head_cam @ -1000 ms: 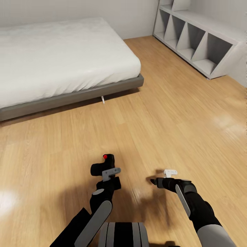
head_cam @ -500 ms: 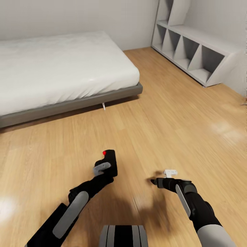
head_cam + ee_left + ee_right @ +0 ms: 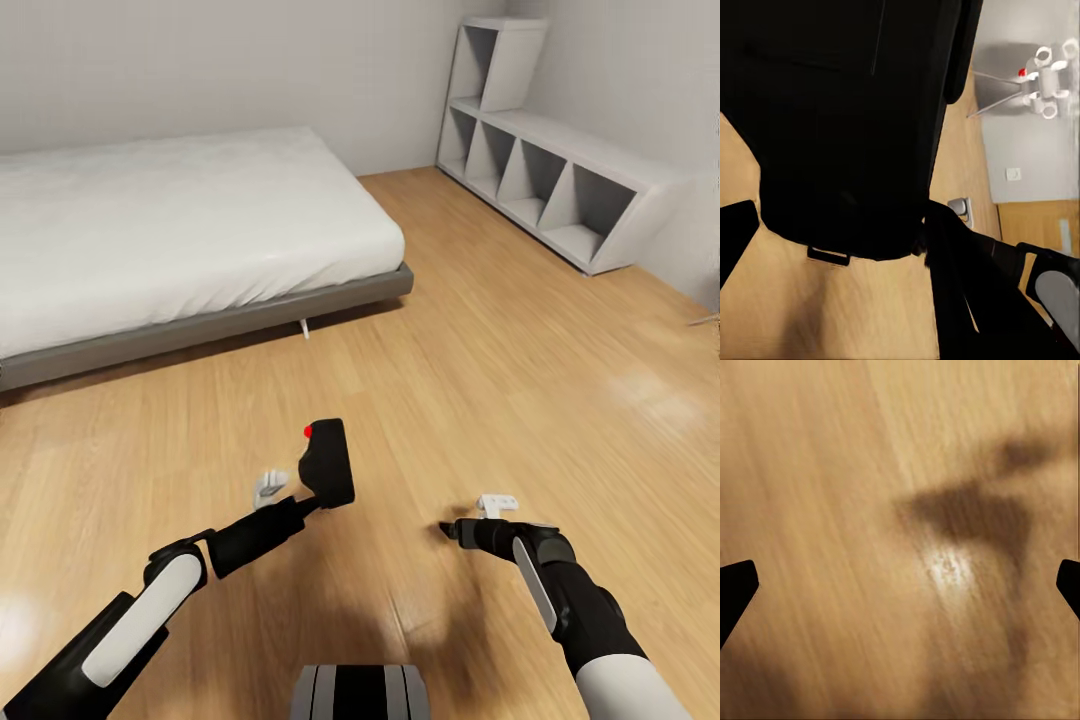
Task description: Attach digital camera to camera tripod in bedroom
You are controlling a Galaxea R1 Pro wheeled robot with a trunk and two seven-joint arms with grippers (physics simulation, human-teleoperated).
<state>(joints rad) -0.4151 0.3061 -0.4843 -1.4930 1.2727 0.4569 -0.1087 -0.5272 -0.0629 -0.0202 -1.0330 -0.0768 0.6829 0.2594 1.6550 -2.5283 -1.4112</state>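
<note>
Looking down from the head camera, the left gripper (image 3: 312, 495) is closed on the digital camera (image 3: 328, 462), which it carries above the wood floor (image 3: 480, 380) at about 11 o'clock from the robot's trunk. The camera's long axis runs roughly 12 to 6, and its red spot (image 3: 308, 432) sits at the far upper corner. The right gripper (image 3: 462, 528) hangs at about 1 o'clock with nothing in it. The bed (image 3: 170, 230) lies at 10 to 11 o'clock and a grey shelf unit (image 3: 545, 180) at 2 o'clock. At 3 o'clock a thin silver tip (image 3: 703, 320) pokes in at the frame edge; it may be a tripod leg, though that cannot be told.

In the left wrist view, the camera's black body (image 3: 847, 112) sits tight between the fingers, and the right arm (image 3: 1050, 285) shows beyond it.

In the right wrist view, both dark fingertips (image 3: 735, 585) stand wide apart over bare floor, so that gripper is fully spread.

The left arm has the camera, so the coming move likely depends on turning toward the right side.
</note>
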